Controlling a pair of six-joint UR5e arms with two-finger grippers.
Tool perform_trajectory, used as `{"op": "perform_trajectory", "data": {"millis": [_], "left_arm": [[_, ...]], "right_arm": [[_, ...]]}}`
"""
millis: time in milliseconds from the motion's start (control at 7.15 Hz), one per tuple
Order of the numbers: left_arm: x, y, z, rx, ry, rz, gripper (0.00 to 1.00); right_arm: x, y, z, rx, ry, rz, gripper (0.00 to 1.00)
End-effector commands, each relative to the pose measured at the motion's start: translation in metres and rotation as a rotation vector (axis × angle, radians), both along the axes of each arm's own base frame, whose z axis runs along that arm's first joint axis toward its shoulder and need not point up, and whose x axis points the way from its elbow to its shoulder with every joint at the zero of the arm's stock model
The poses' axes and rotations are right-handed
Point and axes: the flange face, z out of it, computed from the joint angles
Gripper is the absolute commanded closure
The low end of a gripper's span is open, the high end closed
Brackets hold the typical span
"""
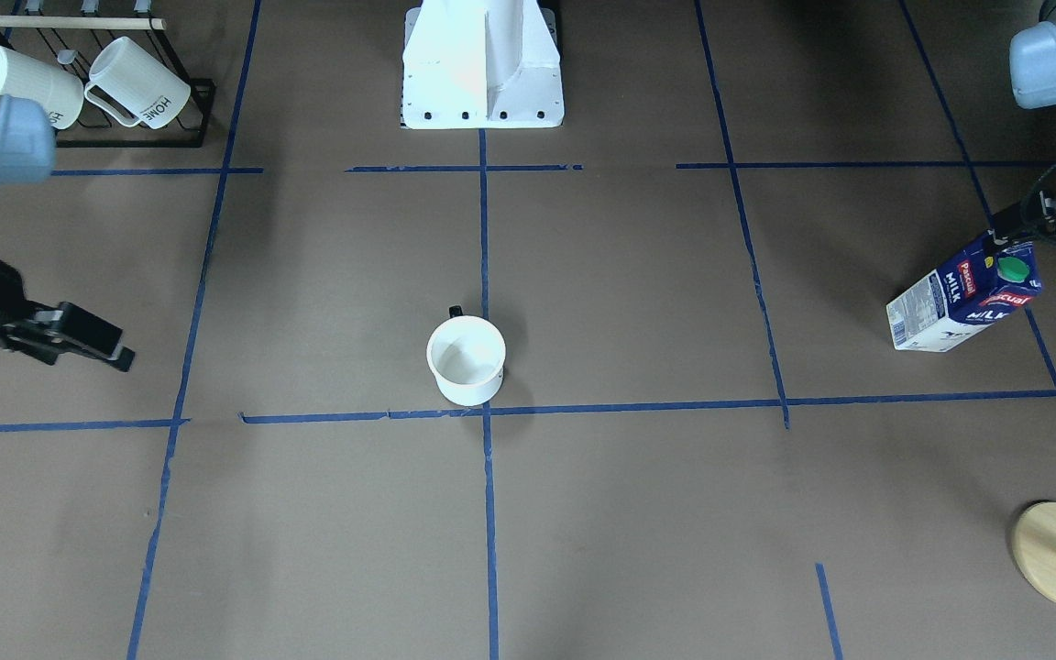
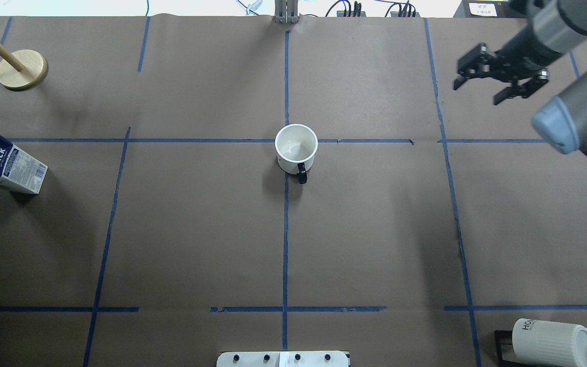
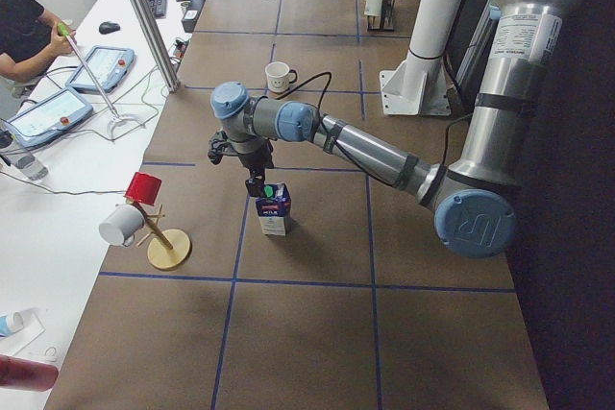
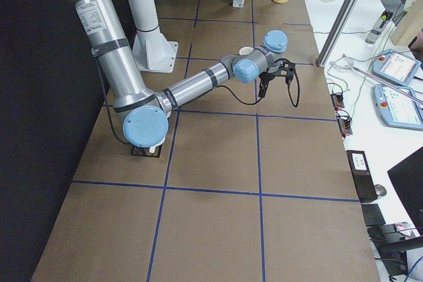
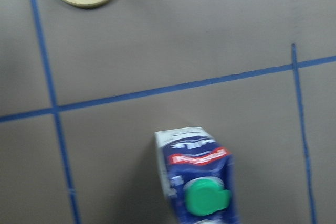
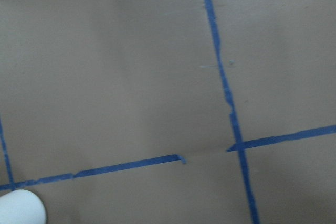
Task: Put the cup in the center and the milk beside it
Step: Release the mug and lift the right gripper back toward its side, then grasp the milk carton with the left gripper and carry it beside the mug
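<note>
The cup [image 1: 466,359] stands upright on the center [image 1: 488,410], so we judge only the milk [image 1: 963,298] remains. It stands upright at the tabletop's [image 1: 638,513] left end, well apart from the cup. The left hand [image 1: 1014,234] hovers just over its gabled top; it is spread wide. The right hand [image 2: 477,94] hangs spread and empty. A pinch on the sloped top could slip and tip the milk. Setting it down too close could also nudge the cup off the center.

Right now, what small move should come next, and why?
Probably lower the left gripper onto the blue-and-white gable-top milk carton: the smooth white mug already sits at the blue tape crossing, while the carton stands far aside.
</note>
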Motion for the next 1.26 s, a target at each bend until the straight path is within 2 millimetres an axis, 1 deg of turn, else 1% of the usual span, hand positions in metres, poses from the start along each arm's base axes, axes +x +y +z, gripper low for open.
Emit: {"op": "perform_trajectory", "data": {"millis": [0, 140, 280, 419, 559, 699, 839, 978, 1118], "left_arm": [[0.023, 0.001, 0.014, -0.027, -0.026, 0.036, 0.00], [0.038, -0.001, 0.029, -0.060, -0.037, 0.057, 0.00], [0.050, 0.000, 0.034, -0.072, -0.042, 0.077, 0.00], [0.053, 0.001, 0.035, -0.070, -0.044, 0.083, 0.10], [0.052, 0.001, 0.036, -0.074, -0.046, 0.078, 0.87], [0.054, -0.002, 0.022, -0.052, -0.038, 0.075, 1.00], [0.050, -0.015, -0.032, 0.007, -0.010, 0.035, 1.00], [0.071, -0.037, -0.120, -0.007, 0.014, -0.054, 1.00], [0.155, -0.034, -0.200, -0.025, 0.045, -0.020, 1.00]], "right_arm": [[0.010, 0.008, 0.029, 0.000, 0.019, -0.017, 0.00], [0.010, 0.008, 0.030, 0.000, 0.021, -0.017, 0.00], [0.009, 0.007, 0.032, -0.004, 0.023, -0.017, 0.00], [0.009, 0.007, 0.033, -0.007, 0.024, -0.017, 0.00], [0.008, 0.007, 0.033, -0.007, 0.024, -0.019, 0.00], [0.008, 0.007, 0.032, -0.005, 0.024, -0.019, 0.00], [0.008, 0.007, 0.032, -0.002, 0.023, -0.019, 0.00], [0.009, 0.007, 0.031, -0.001, 0.022, -0.017, 0.00], [0.010, 0.008, 0.031, -0.001, 0.022, -0.017, 0.00]]}}
